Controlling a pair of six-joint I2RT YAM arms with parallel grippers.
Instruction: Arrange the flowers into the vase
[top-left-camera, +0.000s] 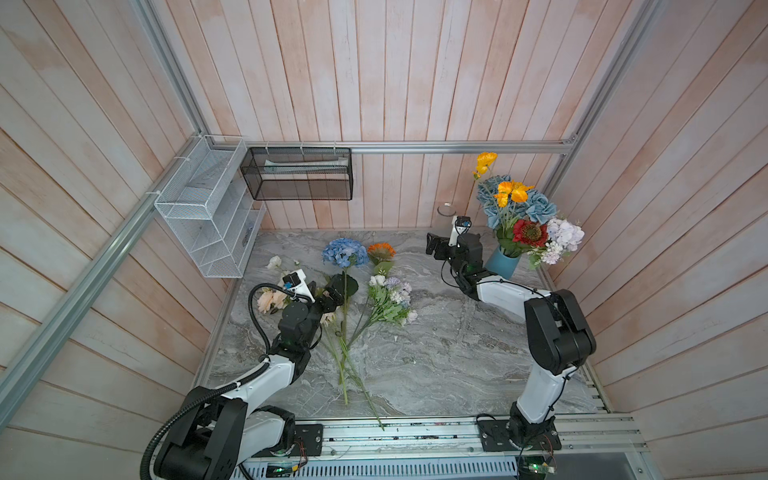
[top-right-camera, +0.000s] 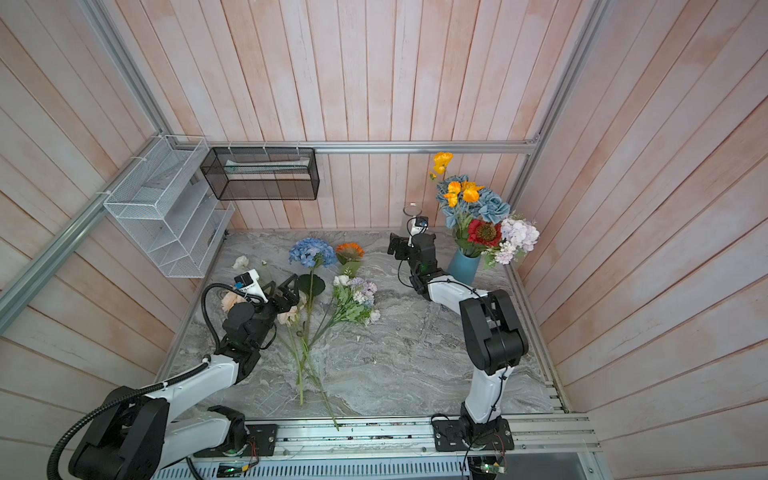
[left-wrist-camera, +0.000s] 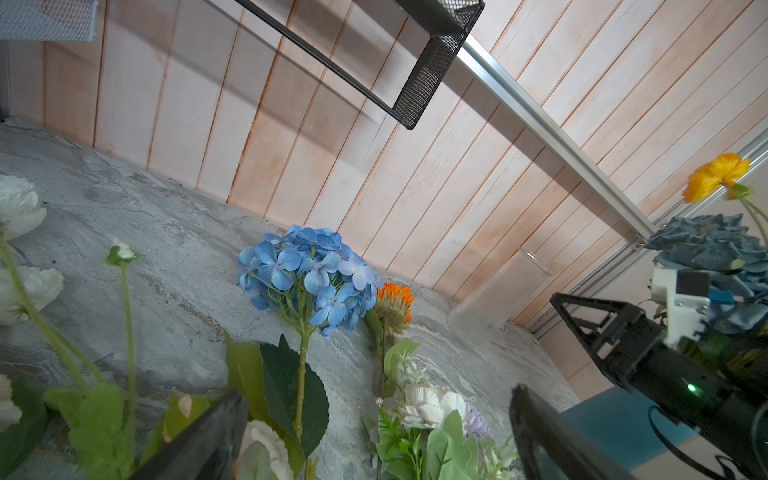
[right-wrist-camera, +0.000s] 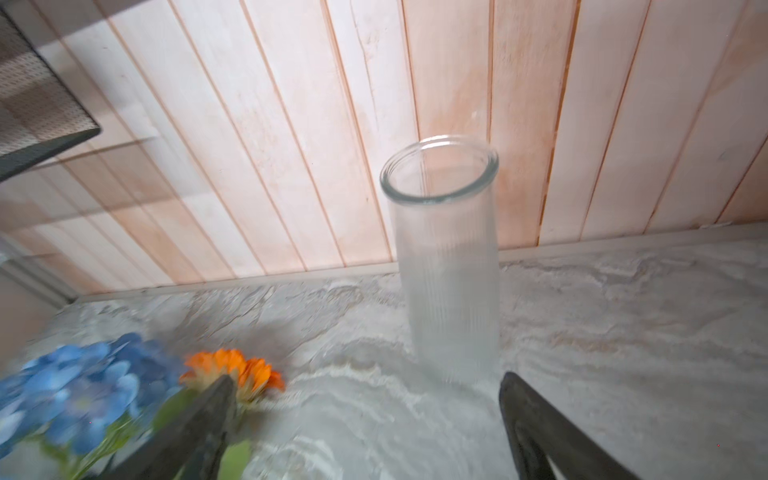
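1. Along the left wall, we see a white wire rack (top-left-camera: 203, 208) and, beside it, a black mesh basket (top-left-camera: 297, 174), both hung above the marble table (top-left-camera: 436, 353).
2. Beneath them, the loose flowers lie flat on the table. We find white blooms (top-left-camera: 274, 262), a peach bloom (top-left-camera: 266, 300), a blue hydrangea (top-left-camera: 345, 252), an orange daisy (top-left-camera: 381, 251) and a white-and-lilac sprig (top-left-camera: 390, 297). Their stems cross towards the near edge.
3. The left gripper (top-right-camera: 284, 289) hovers just beside the hydrangea's stem. Its fingers (left-wrist-camera: 208, 436) are spread wide and have hold of nothing.
4. Right of centre, the right gripper (top-left-camera: 434, 246) hangs above the table with its fingers (right-wrist-camera: 536, 424) fully apart and empty. It faces an upright, empty glass vase (right-wrist-camera: 446, 257) by the back wall.
5. At the far right, the blue vase (top-left-camera: 502, 264) stands upright. It already carries yellow blooms, dusty-blue roses, a red daisy (top-left-camera: 530, 233) and a lilac hydrangea (top-left-camera: 565, 235).
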